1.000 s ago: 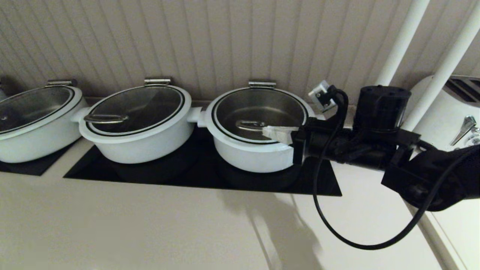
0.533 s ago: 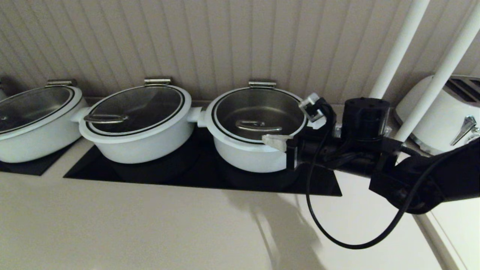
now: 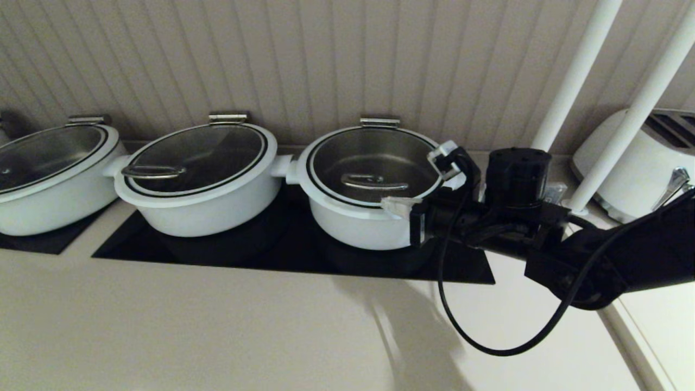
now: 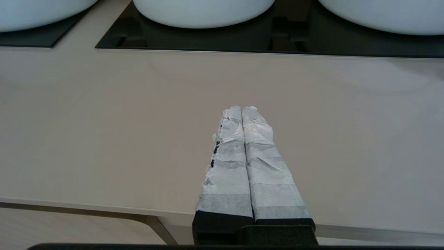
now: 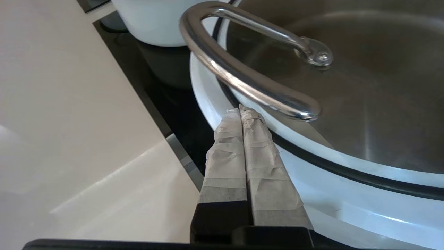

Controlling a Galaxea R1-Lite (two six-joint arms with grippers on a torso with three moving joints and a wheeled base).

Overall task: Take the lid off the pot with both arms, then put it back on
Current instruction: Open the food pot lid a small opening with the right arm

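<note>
— Where's the right claw?
— Closed on nothing, tips over the front rim of the right-hand pot, near the lid handle.
— And the lid?
— Seated on that pot.
— The left claw?
— Pressed closed, empty, above the bare worktop.

The room is dim and warm. A soft, broad shadow lies on the tabletop below the right arm. Bright glints run along the lid's metal handle, with pale sheen on the pot rim beside it. The nearest tabletop looks slightly soft.
</note>
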